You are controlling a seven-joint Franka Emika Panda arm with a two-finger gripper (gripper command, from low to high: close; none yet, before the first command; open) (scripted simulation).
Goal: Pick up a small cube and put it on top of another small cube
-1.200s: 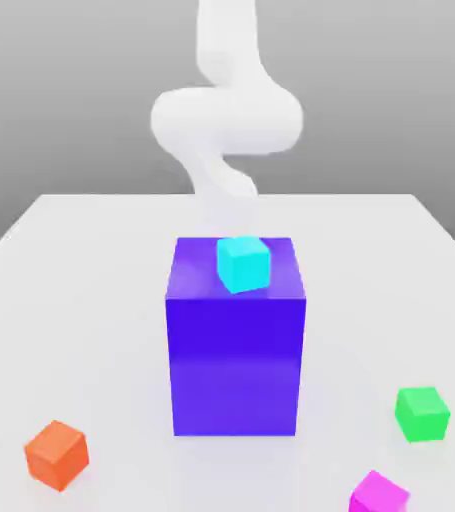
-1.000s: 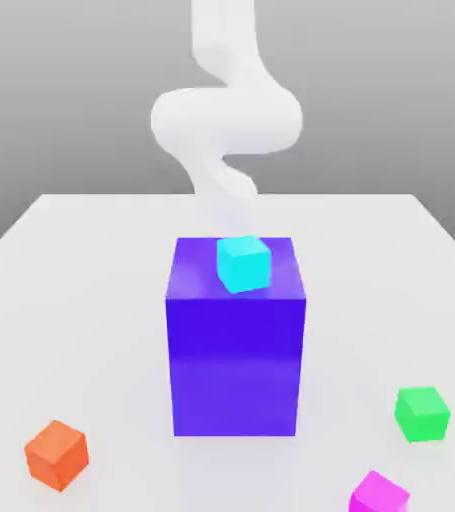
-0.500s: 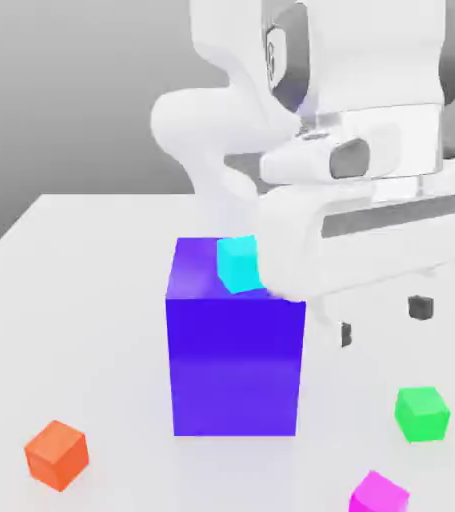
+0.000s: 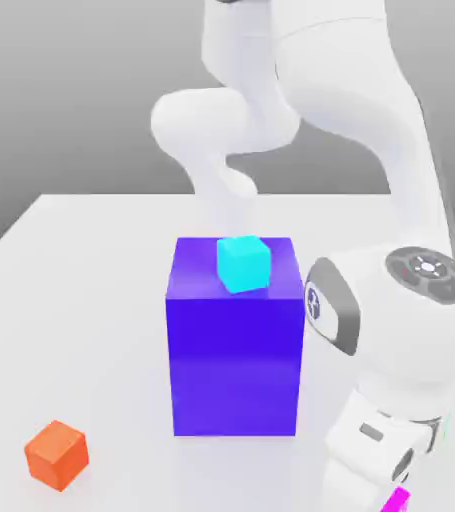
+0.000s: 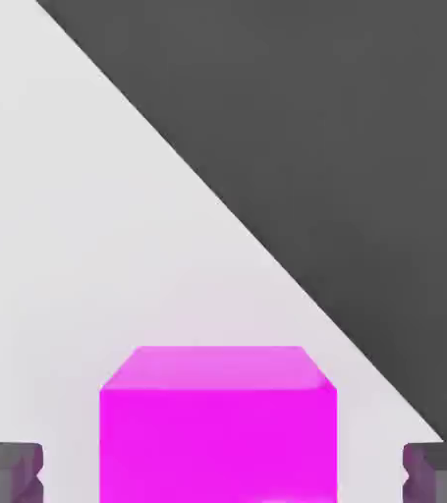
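The small magenta cube [image 5: 217,422] rests on the white table, between my gripper's [image 5: 223,474] two dark fingertips [image 5: 9,472]. Both fingertips stand clear of the cube's sides, with a strip of table showing on each side, so the jaws are open around it. In the exterior view the arm's hand [image 4: 381,450] is down at the front right of the table, and a sliver of the magenta cube [image 4: 399,500] shows beneath it. The other small cube, the green one, is hidden behind the arm.
A big blue-violet block [image 4: 235,360] stands mid-table with a cyan cube [image 4: 243,264] on top, just left of the arm in the exterior view. An orange cube [image 4: 56,454] sits at the front left. The table's edge [image 5: 266,255] runs close beyond the magenta cube.
The arm swung in from the back and came down at the front right over the magenta cube. It now covers the green cube.
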